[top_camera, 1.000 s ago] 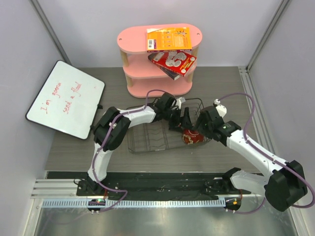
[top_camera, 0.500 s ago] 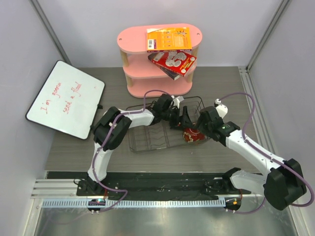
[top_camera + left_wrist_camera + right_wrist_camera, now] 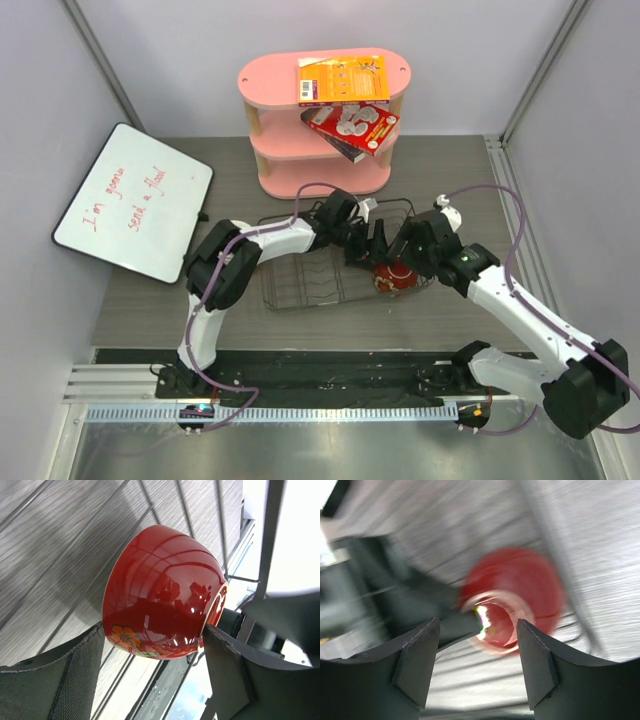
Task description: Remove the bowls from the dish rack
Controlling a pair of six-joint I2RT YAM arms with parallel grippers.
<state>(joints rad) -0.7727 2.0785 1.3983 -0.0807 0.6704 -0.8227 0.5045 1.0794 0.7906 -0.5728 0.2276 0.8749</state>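
Grey wood-grain table (image 3: 150, 300) carried everything; a whiteboard (image 3: 130, 200) with red handwriting lay at its left edge, and a pink shelf (image 3: 320, 75) stood at the far edge, an orange box (image 3: 343, 80) on its top tier and a red box (image 3: 352, 128) tilted on the tier below. Black wire rack (image 3: 300, 290) sat mid-table, just nearer than the shelf; both arms reached over its right end. Left gripper (image 3: 152, 630) was closed on the bowl (image 3: 160, 590), one pad against the rim by a painted flower, the other against the foot end; right gripper (image 3: 477, 625) hung spread apart and held nothing, the bowl blurred beyond its fingers. Glossy red, the bowl lay tipped on its side at the rack's near right corner; whether it rested on the wires could not be told.
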